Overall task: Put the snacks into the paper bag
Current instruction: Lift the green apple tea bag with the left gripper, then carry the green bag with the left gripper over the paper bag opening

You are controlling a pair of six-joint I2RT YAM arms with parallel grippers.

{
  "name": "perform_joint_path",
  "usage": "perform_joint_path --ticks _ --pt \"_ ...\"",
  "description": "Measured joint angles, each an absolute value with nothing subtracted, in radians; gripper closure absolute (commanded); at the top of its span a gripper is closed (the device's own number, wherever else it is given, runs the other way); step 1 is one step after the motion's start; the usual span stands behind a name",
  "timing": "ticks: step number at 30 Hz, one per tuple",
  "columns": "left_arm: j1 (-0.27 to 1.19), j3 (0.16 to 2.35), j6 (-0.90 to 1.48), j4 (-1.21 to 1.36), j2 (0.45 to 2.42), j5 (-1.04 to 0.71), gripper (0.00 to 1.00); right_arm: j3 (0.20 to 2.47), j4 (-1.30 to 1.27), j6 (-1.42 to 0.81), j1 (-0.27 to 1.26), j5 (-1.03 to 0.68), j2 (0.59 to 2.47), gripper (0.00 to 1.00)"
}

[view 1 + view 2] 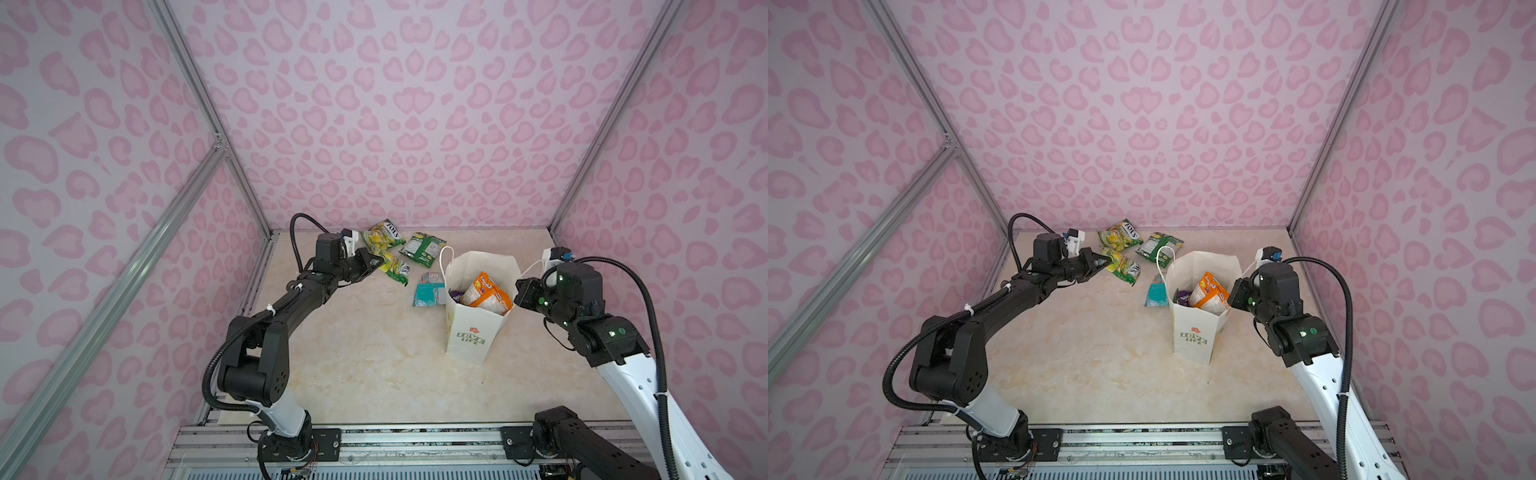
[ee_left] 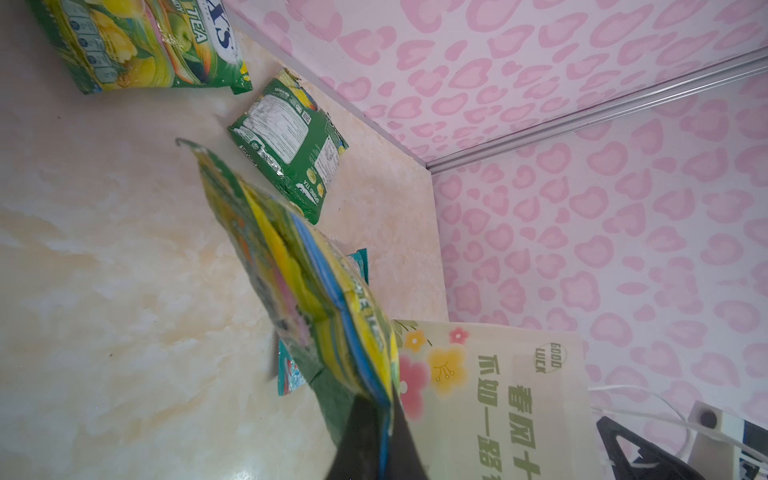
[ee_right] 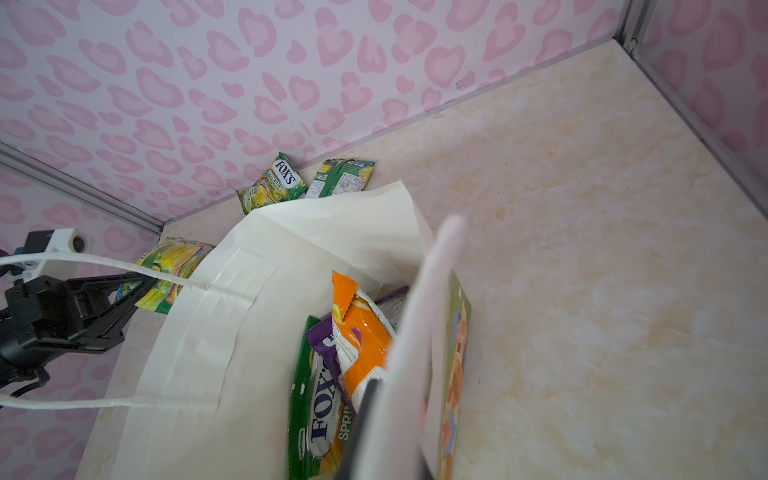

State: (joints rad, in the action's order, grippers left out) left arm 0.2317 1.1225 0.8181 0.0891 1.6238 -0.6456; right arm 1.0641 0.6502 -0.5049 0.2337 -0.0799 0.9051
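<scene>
Left gripper (image 1: 375, 262): clamped on green-yellow packet (image 1: 395, 270). Right gripper (image 1: 516, 296): pinching rim of upright paper bag (image 1: 467, 336); orange packet (image 1: 486, 293) inside, just beside that gripper. Teal packet (image 1: 430, 291) lies flat between the two grippers.

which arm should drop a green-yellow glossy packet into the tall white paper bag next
Left. The left gripper is shut on a green-yellow glossy packet, lifted near the tall white paper bag; the right gripper pinches the bag's rim, likely holding it open.
</scene>
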Motion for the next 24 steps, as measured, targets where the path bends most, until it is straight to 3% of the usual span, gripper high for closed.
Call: perform_joint_path --ticks 14,24 --pt "0.232 1.07 0.654 -0.333 1.163 -0.509 0.96 1.064 0.628 -0.514 0.234 -0.08 0.942 1.0" --pt "0.415 1.356 0.635 -0.493 1.065 -0.478 0.96 1.069 0.619 -0.516 0.234 -0.083 0.953 1.0"
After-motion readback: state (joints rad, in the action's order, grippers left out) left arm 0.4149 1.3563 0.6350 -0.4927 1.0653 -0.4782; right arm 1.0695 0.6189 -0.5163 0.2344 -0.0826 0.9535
